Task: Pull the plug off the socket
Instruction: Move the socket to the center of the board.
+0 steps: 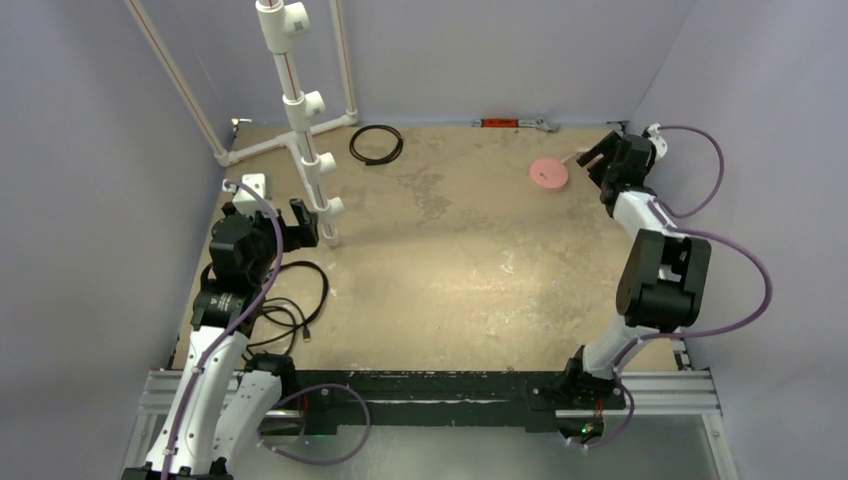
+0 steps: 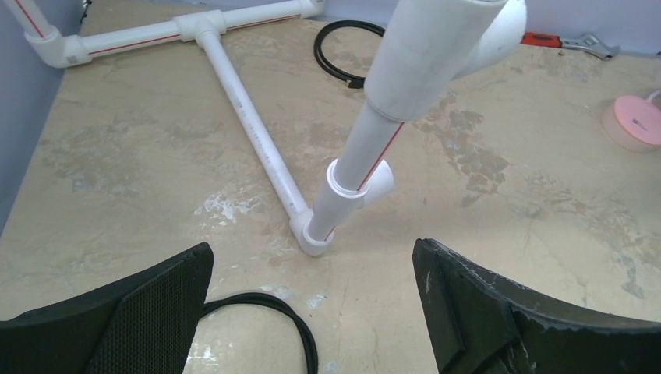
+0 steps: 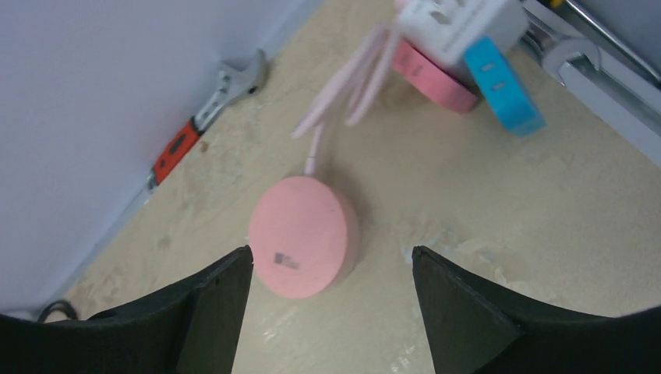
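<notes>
Mottled tan tabletop (image 1: 450, 270) holding a white pipe frame (image 2: 249, 125) upper left, a black cable coil (image 1: 352, 146) (top centre), a pink disc (image 1: 548, 172) upper right, and a wrench (image 1: 515, 123) at the top edge.

No text can be read. A small dark label (image 3: 287, 260) is seen on the top face of the pink disc (image 3: 312, 222), close to the disc's middle; its marks are too small and blurred to be made out.

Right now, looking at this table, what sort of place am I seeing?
Probably a robotics test booth: plain lilac walls box in a worn tan tabletop, two white-and-black robot arms are bolted at its near edge, and a white plastic pipe frame stands as a prop.
</notes>
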